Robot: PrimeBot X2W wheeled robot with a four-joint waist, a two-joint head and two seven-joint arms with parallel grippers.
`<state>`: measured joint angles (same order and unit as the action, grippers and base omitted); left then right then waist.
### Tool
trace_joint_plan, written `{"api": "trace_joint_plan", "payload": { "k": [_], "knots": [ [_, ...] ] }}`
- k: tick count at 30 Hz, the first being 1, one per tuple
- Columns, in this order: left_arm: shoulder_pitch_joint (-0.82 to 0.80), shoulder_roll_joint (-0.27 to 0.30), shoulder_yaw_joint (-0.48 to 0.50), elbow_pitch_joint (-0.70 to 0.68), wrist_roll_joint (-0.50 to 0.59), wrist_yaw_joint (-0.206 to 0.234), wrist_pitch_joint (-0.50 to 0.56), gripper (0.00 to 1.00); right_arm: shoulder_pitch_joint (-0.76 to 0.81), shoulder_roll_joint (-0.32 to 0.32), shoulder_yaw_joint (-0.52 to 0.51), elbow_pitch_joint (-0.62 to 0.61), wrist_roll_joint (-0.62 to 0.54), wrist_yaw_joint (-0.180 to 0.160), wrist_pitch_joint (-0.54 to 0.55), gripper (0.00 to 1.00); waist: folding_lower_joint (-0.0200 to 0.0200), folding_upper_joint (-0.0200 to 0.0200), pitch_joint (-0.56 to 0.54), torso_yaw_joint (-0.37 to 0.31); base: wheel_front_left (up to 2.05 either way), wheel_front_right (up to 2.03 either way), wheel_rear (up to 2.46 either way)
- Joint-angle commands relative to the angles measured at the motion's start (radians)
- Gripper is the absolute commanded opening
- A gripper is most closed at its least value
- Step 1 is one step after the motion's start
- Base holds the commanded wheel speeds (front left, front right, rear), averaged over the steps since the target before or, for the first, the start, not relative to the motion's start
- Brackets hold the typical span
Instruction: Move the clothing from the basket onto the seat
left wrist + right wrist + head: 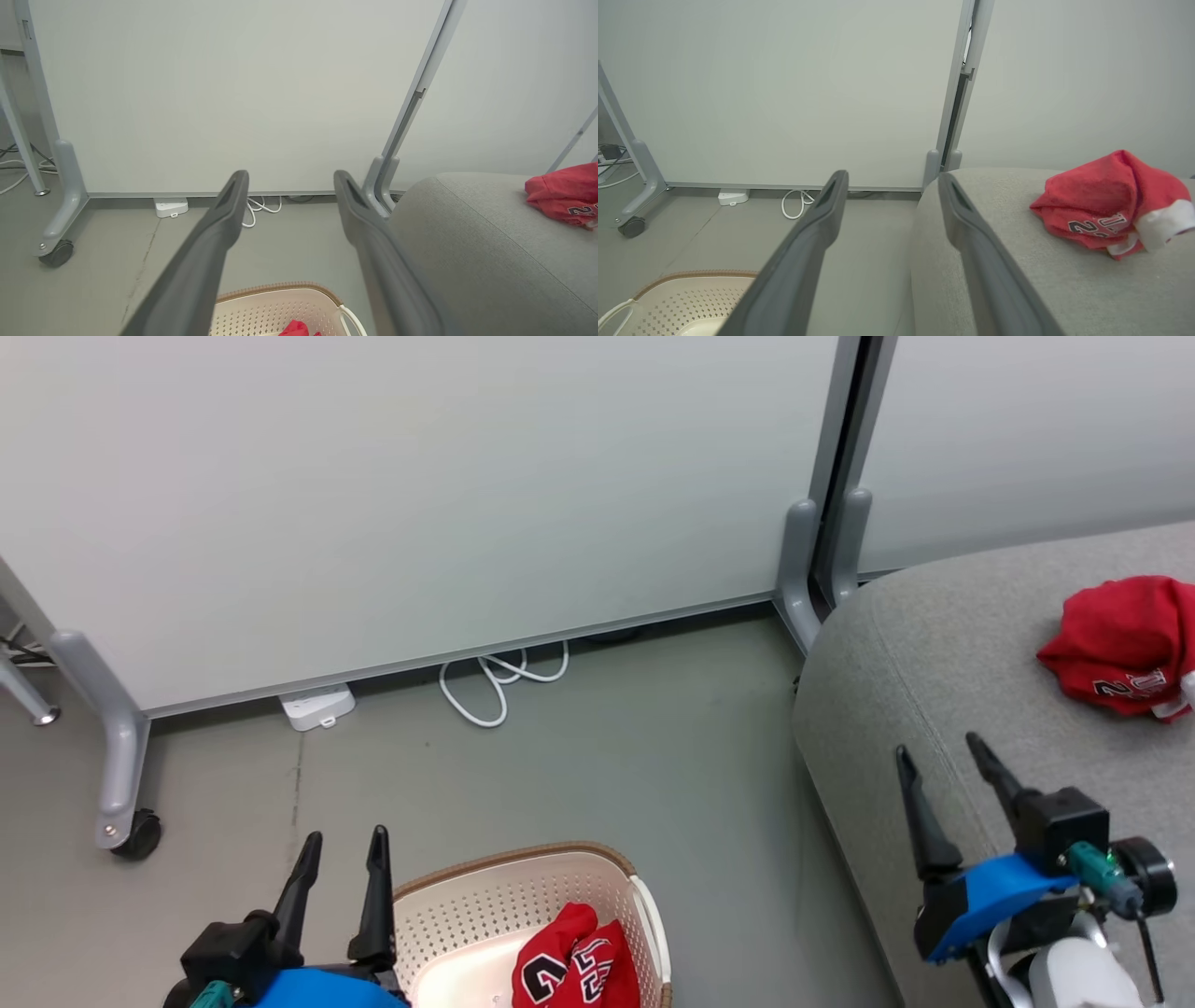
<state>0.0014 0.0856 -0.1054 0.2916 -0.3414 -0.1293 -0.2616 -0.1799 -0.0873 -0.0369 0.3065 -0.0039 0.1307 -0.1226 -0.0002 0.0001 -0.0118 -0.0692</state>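
Note:
A cream basket [523, 905] with a brown rim stands on the floor at the bottom centre; a crumpled red piece of clothing [574, 966] with black-and-white numbers lies inside it. Another red piece of clothing [1125, 644] lies bunched on the grey seat [934, 691] at the right. My left gripper [344, 845] is open and empty just left of the basket. My right gripper [938, 751] is open and empty above the seat's left edge, apart from the red bundle [1111, 205]. The left wrist view shows the basket's rim [275, 287] and a scrap of red clothing [295, 328].
Pale partition panels [420, 495] on wheeled grey feet [121, 775] close off the back. A white power strip [317, 707] and a looped white cable [499, 681] lie on the floor under them. Grey floor [597, 765] lies between basket and panels.

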Motion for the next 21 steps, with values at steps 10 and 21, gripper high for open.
{"api": "trace_joint_plan", "payload": {
  "k": [10, 21],
  "knots": [
    [0.032, -0.005, 0.062, 0.015, 0.016, -0.002, -0.005, 1.00, 0.112, 0.034, 0.040, -0.053, 0.039, 0.000, 0.013, 1.00, 0.0002, -0.0001, -0.020, 0.061, 0.00, 0.00, 0.00],
    [0.030, -0.005, 0.083, 0.029, 0.019, -0.002, -0.005, 1.00, 0.123, 0.037, 0.072, -0.078, 0.054, 0.000, 0.021, 1.00, 0.0002, -0.0001, -0.015, 0.075, 0.00, 0.00, 0.00]
  ]
}}
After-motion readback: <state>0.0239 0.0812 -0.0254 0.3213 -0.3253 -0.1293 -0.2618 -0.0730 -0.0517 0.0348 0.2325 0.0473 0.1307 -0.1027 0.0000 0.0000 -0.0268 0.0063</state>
